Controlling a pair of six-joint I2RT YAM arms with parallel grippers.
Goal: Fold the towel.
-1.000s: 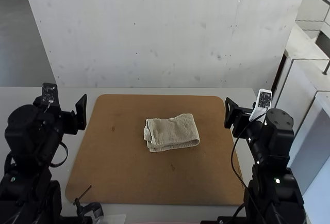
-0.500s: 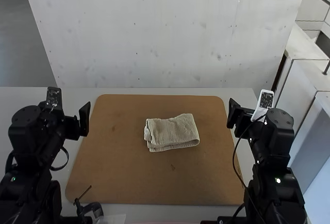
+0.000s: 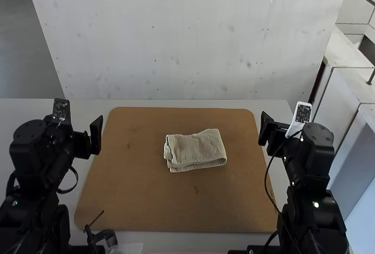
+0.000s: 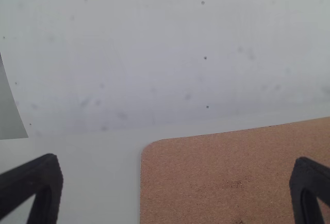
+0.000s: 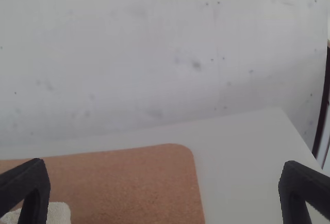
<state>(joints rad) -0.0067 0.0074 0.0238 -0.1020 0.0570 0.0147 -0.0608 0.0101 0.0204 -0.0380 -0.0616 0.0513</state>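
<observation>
Since the towel lies as a compact folded rectangle on the brown board, mid-frame, folding looks essentially done, bar perhaps tidying its uneven left edge; the left pincer and right pincer stand wide and empty.

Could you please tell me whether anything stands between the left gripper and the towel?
Nothing visible stands in the way. From the left gripper, its fingers open, across to the folded towel near the middle of the brown board, the high view shows flat, bare board surface.
</observation>
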